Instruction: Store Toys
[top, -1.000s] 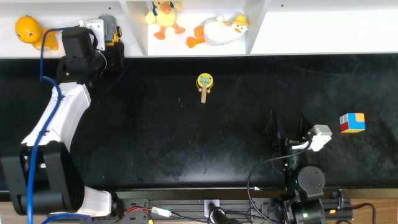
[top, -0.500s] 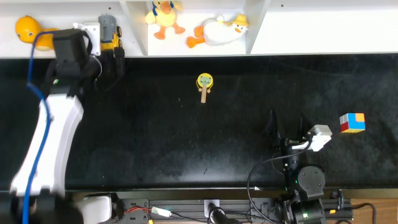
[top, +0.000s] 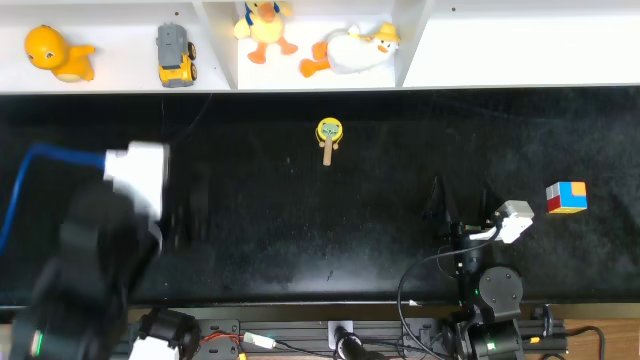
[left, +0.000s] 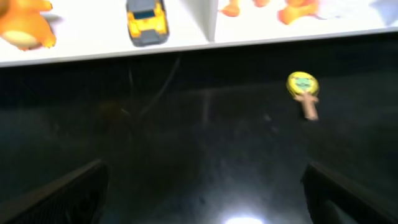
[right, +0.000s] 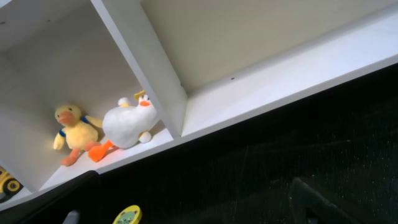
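Fingers (left: 68, 193) of left gripper (left: 203, 169) spread, empty; arm withdrawn from shelf (top: 125, 45), toy truck (top: 175, 55) left there. Right gripper (right: 194, 180) spread, unmoved.

The shelf (top: 520, 60) is painted white; the table (top: 300, 230) is seen black, finely speckled. The truck (top: 175, 55) is coloured grey and yellow. The cube (top: 566, 197) is patched blue, yellow and red. The paddle (top: 329, 135) is faced yellow-green, with a tan handle.

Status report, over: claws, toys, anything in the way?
Left claw and right claw open, empty. Toy truck on shelf; yellow paddle toy and colour cube on table. Nothing blocking either.
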